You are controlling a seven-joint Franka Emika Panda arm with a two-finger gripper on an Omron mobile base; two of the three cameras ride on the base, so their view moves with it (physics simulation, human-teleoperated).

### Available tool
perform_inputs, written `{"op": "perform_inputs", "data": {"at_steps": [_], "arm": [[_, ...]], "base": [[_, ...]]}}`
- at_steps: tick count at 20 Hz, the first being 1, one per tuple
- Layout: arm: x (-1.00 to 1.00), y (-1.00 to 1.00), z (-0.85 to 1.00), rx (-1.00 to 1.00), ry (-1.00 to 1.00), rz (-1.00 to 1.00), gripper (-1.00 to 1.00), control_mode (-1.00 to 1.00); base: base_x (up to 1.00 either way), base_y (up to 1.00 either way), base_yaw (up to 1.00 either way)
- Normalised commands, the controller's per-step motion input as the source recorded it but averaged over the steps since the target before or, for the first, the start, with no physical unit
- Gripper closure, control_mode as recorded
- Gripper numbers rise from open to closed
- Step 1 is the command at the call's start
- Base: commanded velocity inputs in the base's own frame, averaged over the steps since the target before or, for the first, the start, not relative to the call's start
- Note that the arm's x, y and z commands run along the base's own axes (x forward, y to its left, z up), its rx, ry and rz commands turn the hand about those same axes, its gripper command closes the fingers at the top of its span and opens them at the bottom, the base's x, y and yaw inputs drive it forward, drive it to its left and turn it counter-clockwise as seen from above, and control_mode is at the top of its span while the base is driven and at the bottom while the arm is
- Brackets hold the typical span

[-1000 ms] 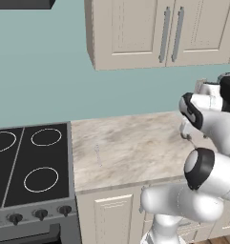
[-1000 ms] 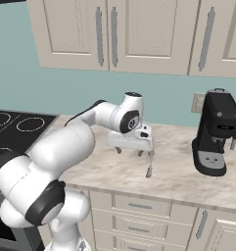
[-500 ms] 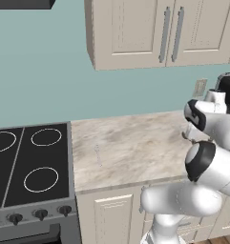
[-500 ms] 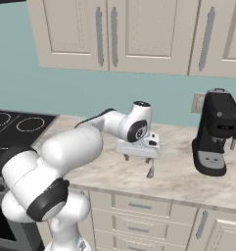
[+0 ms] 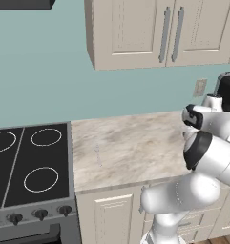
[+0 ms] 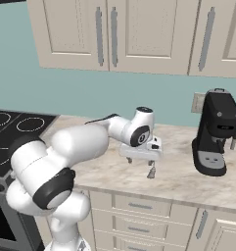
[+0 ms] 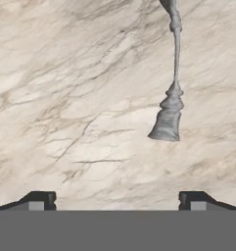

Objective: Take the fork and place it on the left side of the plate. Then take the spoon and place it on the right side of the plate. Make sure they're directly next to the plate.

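The fork [image 7: 168, 122] is a grey utensil with a thin handle and a flared head, lying flat on the marble counter [image 7: 65, 98]. In the hand view it sits right of centre, ahead of my fingertips, with its handle running to the top edge. My gripper [image 7: 115, 200] is open wide and holds nothing. In the right base view the gripper [image 6: 140, 160] hovers just above the counter, with the fork [image 6: 151, 171] beside its right finger and apart from it. A second, paler thin utensil [image 5: 97, 155] lies far to the left near the stove, its head too small to make out. The blue plate is out of view.
A black coffee machine [image 6: 215, 132] stands on the counter to the right of the gripper. The black stove [image 5: 26, 167] adjoins the counter's left end. Wall cabinets [image 6: 114, 34] hang above. The counter's front edge [image 6: 153, 188] is close to the fork.
The arm has swung to the right along the counter and stretched out, bringing the open gripper down beside the fork. The fork has shifted slightly, and the base has not moved.
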Motion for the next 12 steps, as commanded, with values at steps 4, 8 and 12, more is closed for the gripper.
{"op": "perform_inputs", "data": {"at_steps": [4, 8, 12], "arm": [[0.33, -0.04, -0.14, 0.03, -0.01, 0.08, -1.00, -1.00], [0.30, -0.21, -0.24, 0.03, 0.00, 0.11, -1.00, -1.00], [0.26, -0.11, -0.31, 0.00, 0.00, 0.11, -1.00, -1.00]], "base": [[0.00, 0.00, 0.00], [0.00, 0.00, 0.00], [0.00, 0.00, 0.00]]}}
